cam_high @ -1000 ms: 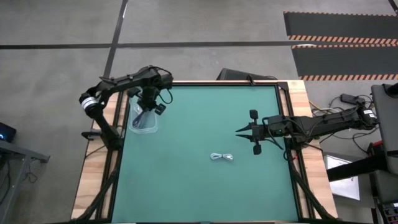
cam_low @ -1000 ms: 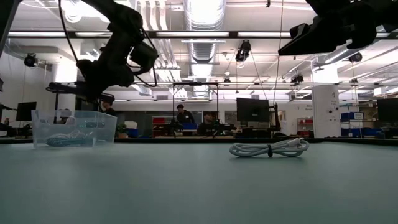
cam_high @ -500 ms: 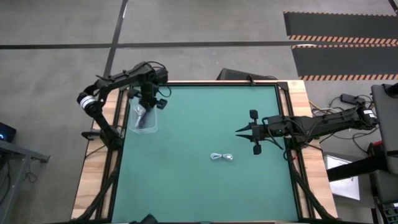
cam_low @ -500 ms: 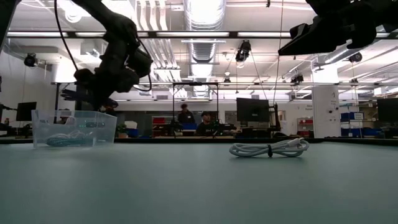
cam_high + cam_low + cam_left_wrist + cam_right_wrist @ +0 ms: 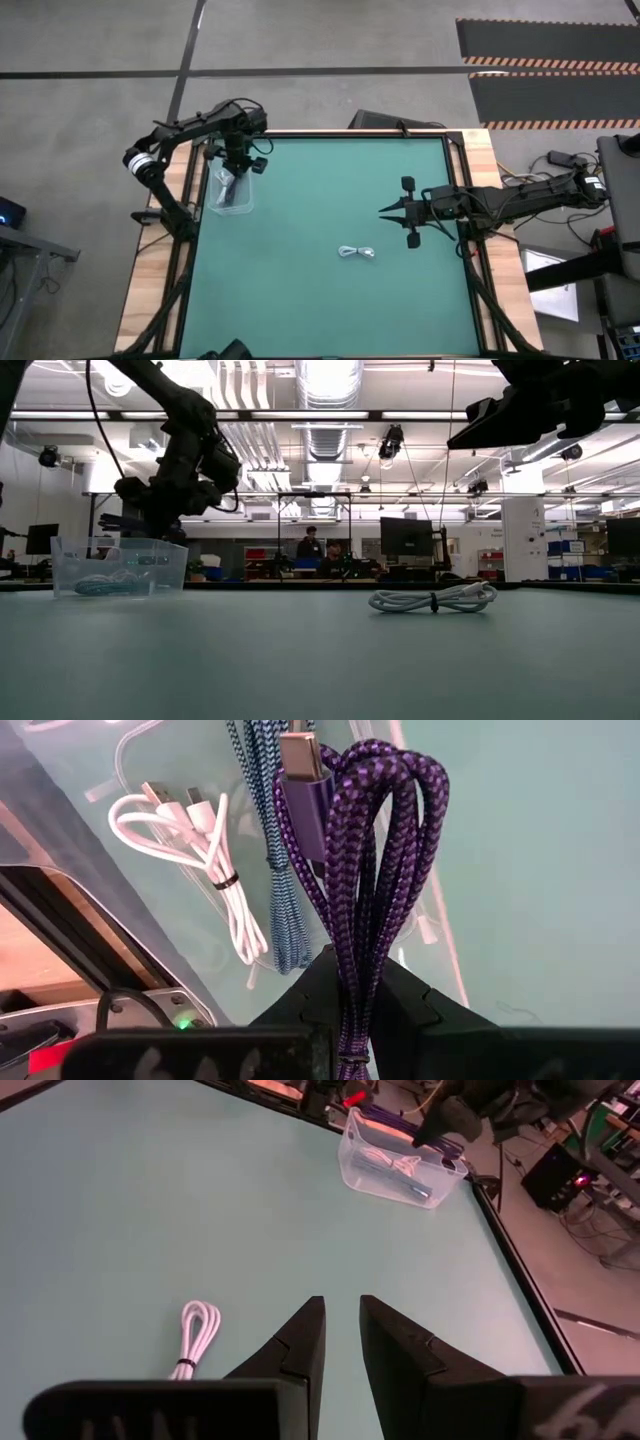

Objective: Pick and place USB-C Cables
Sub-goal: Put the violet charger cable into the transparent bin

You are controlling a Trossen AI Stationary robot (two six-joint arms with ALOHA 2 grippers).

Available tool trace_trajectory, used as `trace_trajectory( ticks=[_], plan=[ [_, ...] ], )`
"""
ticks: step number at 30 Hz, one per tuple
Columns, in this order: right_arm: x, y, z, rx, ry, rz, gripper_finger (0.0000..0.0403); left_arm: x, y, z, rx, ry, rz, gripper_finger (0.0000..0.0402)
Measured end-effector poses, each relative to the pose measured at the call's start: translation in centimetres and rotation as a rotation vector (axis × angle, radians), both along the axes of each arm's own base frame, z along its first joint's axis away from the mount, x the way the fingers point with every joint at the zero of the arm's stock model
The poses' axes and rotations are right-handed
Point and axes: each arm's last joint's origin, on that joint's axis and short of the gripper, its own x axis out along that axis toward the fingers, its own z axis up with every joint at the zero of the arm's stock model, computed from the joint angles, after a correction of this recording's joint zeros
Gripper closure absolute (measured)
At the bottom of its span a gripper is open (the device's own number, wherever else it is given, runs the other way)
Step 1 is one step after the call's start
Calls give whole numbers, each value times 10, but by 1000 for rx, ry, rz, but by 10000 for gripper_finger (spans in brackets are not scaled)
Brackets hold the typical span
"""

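Left pincer (image 5: 360, 985) clamps a purple braided cable (image 5: 375, 850) over the clear bin (image 5: 232, 190) at 10 o'clock; loops might catch the rim on release. Right pincer (image 5: 340, 1330) waits slightly open, empty.

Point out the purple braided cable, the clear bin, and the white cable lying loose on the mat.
purple cable (image 5: 372, 870): left wrist view, middle of the looped strands.
clear bin (image 5: 165, 567): low view, its front wall.
loose white cable (image 5: 356, 253): high view, middle of the bundle.
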Motion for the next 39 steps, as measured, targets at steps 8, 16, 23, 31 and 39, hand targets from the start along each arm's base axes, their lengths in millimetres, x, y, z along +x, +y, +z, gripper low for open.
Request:
trace_trajectory(
  ticks=[8,16,23,31,39],
  plan=[
    [0,0,0,0,0,0,346,-4,-3,-14,-16,15,4,385],
    [0,0,0,0,0,0,346,-8,1,-18,-11,10,24,385],
    [0,0,0,0,0,0,346,-15,5,-24,-15,13,53,385],
    [0,0,0,0,0,-1,346,-15,8,-26,11,-11,62,385],
    [0,0,0,0,0,-1,346,-16,8,-30,14,-13,63,385]
  ],
)
